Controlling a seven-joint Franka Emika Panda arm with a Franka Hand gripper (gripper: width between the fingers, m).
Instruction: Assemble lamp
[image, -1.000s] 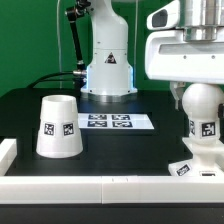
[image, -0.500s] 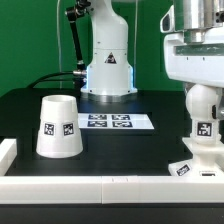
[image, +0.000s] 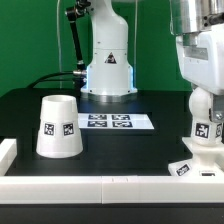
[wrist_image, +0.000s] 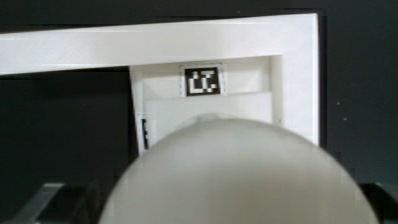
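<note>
Lamp bulb (image: 205, 103) stands on the base (image: 198, 161) on the counter (image: 120, 148), well apart from the marker board (image: 118, 122), on the exterior view's right of it. The shade (image: 58, 127) sits on the board's other side, unmoved. Since a second ago my wrist has turned almost in place. Whether my jaws grip the bulb, I cannot tell.
</note>
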